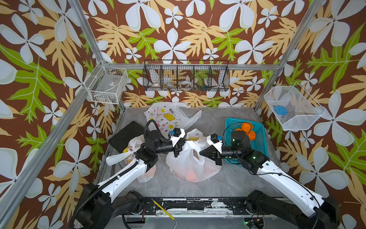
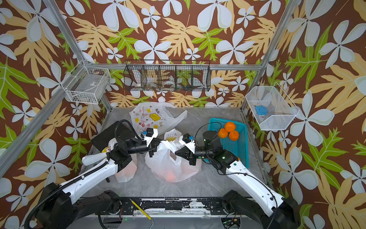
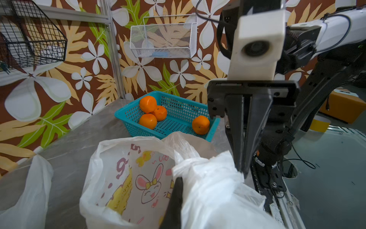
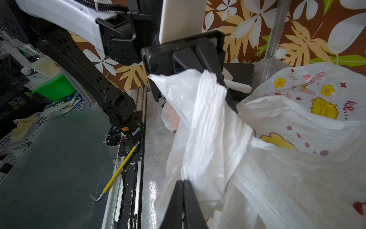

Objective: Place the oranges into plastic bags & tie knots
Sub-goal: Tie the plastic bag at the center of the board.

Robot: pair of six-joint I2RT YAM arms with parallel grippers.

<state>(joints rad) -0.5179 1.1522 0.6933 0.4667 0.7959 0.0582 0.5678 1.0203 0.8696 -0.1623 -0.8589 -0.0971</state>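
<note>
Top view, bags (image 1: pixel 190 164), grey tabletop (image 1: pixel 213 123), floral walls (image 1: pixel 178 29)

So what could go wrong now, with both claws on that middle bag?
1. The left claw and right claw each pinch thin plastic of the middle bag; it might tear or slip free before a knot forms.
2. The oranges inside sit low and the mouth gapes; a sideways tug could tip them out.
3. The left arm lies over the other filled bag and might drag it.
</note>
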